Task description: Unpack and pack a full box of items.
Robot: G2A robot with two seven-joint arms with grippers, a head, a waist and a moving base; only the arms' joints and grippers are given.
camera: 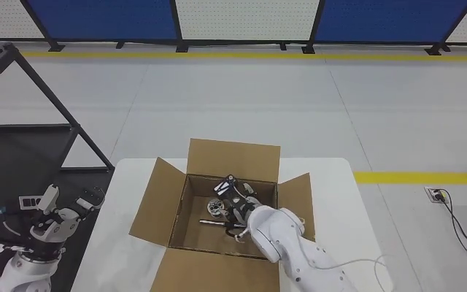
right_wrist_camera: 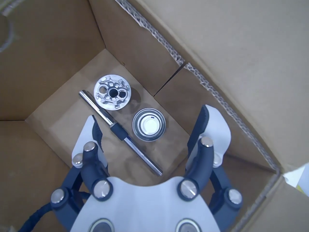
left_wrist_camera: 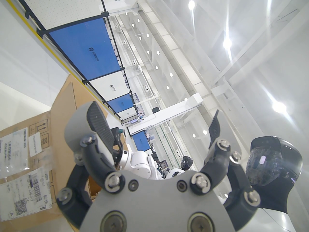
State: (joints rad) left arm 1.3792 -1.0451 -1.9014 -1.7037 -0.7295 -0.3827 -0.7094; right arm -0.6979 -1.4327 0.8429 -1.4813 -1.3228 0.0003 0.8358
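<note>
This looks like packing. The right tool [right_wrist_camera: 149,114] hangs open inside the box [right_wrist_camera: 217,37], over a little can [right_wrist_camera: 149,124]. Next it likely must draw back and leave the can. The left tool [left_wrist_camera: 155,111] is open too.

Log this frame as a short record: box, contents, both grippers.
box: cardboard box, flaps open, on the white table
contents: perforated metal disc, metal rod and round can, all on the box floor
right arm: right gripper open, empty, inside the box above the contents
left arm: left gripper open, empty, outside the box
</note>
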